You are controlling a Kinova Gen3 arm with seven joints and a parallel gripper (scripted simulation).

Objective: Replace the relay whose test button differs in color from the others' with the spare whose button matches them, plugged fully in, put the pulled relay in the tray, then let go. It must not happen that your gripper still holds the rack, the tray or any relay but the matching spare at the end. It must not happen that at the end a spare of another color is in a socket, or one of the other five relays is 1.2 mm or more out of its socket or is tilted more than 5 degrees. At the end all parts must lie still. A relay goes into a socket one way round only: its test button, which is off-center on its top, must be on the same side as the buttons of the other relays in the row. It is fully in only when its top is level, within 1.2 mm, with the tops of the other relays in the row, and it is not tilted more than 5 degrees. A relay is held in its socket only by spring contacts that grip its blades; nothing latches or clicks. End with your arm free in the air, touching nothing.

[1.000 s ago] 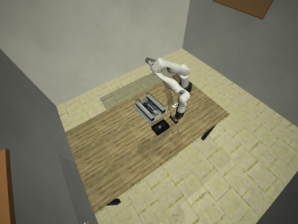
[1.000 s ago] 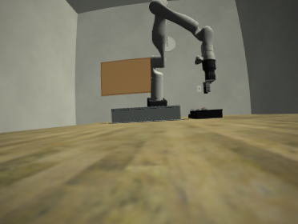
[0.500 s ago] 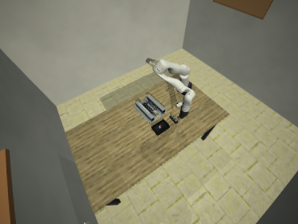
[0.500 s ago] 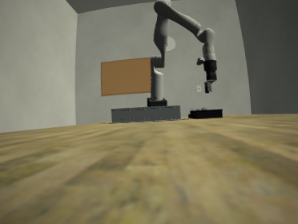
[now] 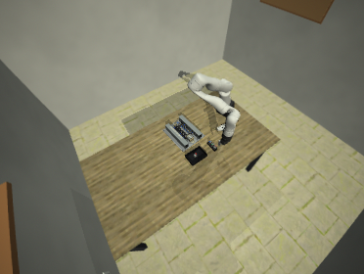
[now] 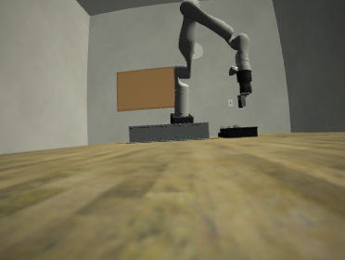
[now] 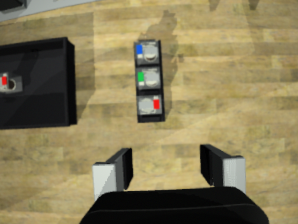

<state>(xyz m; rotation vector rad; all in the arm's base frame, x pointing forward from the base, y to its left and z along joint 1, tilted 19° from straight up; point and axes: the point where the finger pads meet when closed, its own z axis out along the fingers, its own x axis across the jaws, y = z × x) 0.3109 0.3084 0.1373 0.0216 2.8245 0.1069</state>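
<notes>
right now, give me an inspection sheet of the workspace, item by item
surface: wooden table, plank pattern, shadows on it.
job's things: black tray holds one relay with a red button; spare holder carries three relays, buttons blue, green and red; grey socket block sits beyond the tray, its row too small to read.
clutter: nothing seen.
grippers: gripper open, empty, above bare table just short of the spare holder's red-button end.
cables: nothing seen.
surroundings: grey walls, tiled floor, orange panel on the wall behind the arm.
</notes>
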